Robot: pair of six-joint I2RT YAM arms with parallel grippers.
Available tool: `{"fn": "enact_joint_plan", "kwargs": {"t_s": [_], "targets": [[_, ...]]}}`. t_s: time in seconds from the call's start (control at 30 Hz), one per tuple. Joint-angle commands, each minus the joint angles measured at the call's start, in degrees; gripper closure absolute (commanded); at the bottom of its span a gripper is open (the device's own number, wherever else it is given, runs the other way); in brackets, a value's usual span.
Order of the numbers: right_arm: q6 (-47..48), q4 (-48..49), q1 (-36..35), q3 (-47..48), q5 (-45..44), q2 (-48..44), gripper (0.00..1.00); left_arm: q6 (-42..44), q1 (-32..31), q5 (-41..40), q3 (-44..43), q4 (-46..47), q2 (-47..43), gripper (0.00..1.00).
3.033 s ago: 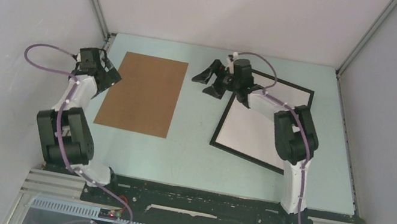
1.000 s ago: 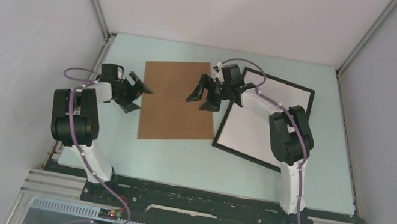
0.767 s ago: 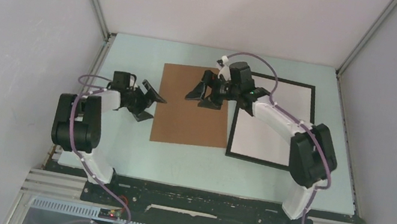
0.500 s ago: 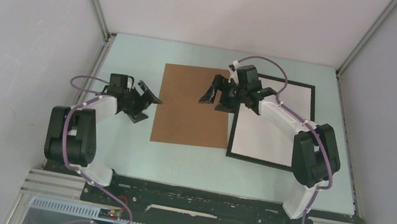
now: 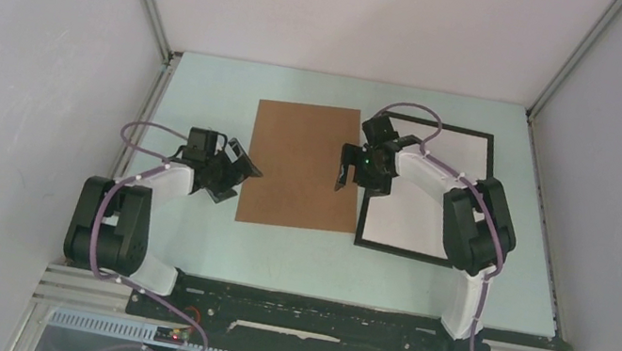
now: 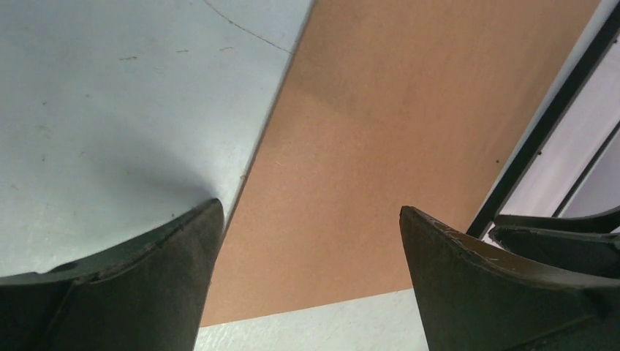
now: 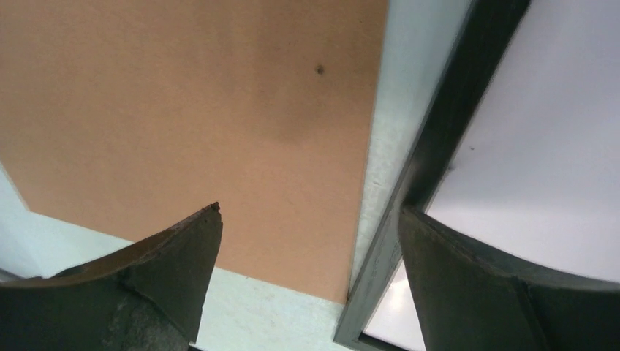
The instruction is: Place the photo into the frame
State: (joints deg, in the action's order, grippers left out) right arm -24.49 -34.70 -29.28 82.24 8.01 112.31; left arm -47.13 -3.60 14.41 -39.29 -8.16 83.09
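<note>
The photo is the brown board, which shows in all views. The black frame [image 5: 414,254] lies flat at the right with a plain white sheet [image 5: 422,204] inside it; its edge [image 7: 439,139] also runs down the right wrist view. My right gripper [image 5: 360,178] points down, open and empty, astride the frame's left edge [image 6: 541,131] and the narrow gap beside it. In its own view the right gripper [image 7: 311,210] has one finger over the sheet [image 7: 541,146]. My left gripper [image 5: 236,173] is open and empty, low at the left side of the brown board; its own view shows the left gripper [image 6: 311,208] over that side.
The photo, a plain brown cardboard board [image 5: 304,165], lies flat mid-table, its right side almost against the frame; it fills much of both wrist views [image 6: 395,146] [image 7: 183,95]. Pale green table [image 5: 210,244] lies around it, and grey walls close in both sides and the back.
The board slid right and squared up beside the frame, which turned straight. My left gripper followed to the board's left side. The right gripper drew back to the frame's left edge.
</note>
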Motion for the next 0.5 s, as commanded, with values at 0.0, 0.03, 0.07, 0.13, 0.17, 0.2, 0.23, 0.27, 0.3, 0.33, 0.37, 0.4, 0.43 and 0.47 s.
{"fn": "enact_joint_plan", "kwargs": {"t_s": [0.0,0.03,0.07,0.13,0.17,0.2,0.23,0.27,0.3,0.33,0.37,0.4,0.43,0.47], "targets": [[0.0,1.93,0.09,0.19,1.92,4.57,0.03,-1.35,-0.86,-3.2,1.47,4.01,1.45,0.0],[-0.29,2.23,-0.02,0.65,2.06,5.59,0.03,-1.44,-0.88,-3.62,1.91,4.51,1.54,0.0],[-0.57,2.19,-0.18,1.28,1.79,6.59,0.03,-1.56,-0.9,-3.83,2.04,4.98,1.8,0.0],[-0.85,1.39,-0.33,2.66,1.55,7.87,0.03,-1.79,-0.89,-2.88,1.91,5.86,3.14,0.0],[-0.83,1.01,-0.53,3.19,1.29,8.19,0.03,-1.93,-0.89,-2.06,1.71,6.26,3.98,0.0],[-0.72,0.33,-0.94,3.49,0.24,7.9,0.03,-2.17,-0.89,-1.61,1.74,6.67,4.68,0.0],[-0.63,0.11,-1.4,3.54,-1.33,7.07,0.03,-2.32,-0.91,-1.25,1.94,7.31,5.06,0.0],[-0.41,-0.1,-1.86,3.47,-2.91,6.19,0.03,-2.46,-0.93,-1.14,2.27,7.8,5.33,0.0],[-0.19,-0.18,-2.06,3.46,-3.58,5.31,0.03,-2.58,-0.95,-1.1,2.47,7.93,5.52,0.0],[-0.22,-0.13,-2.0,3.61,-3.46,4.77,0.02,-2.68,-0.95,-1.02,2.7,8.74,5.77,0.0],[-0.33,0.02,-1.7,3.94,-2.02,4.73,0.02,-2.82,-0.89,-0.63,2.79,9.83,6.27,0.0],[-0.78,0.1,-1.34,4.42,-0.58,5.15,0.02,-3.12,-0.89,-0.11,2.81,10.29,6.7,0.0],[-1.38,-0.06,-1.03,4.95,0.77,6.03,0.02,-3.63,-0.93,0.56,2.96,11.03,7.18,0.0],[-1.88,-0.13,-0.83,5.31,2.59,7.17,0.02,-4.23,-0.91,1.32,3.17,11.93,7.59,0.0]]}}
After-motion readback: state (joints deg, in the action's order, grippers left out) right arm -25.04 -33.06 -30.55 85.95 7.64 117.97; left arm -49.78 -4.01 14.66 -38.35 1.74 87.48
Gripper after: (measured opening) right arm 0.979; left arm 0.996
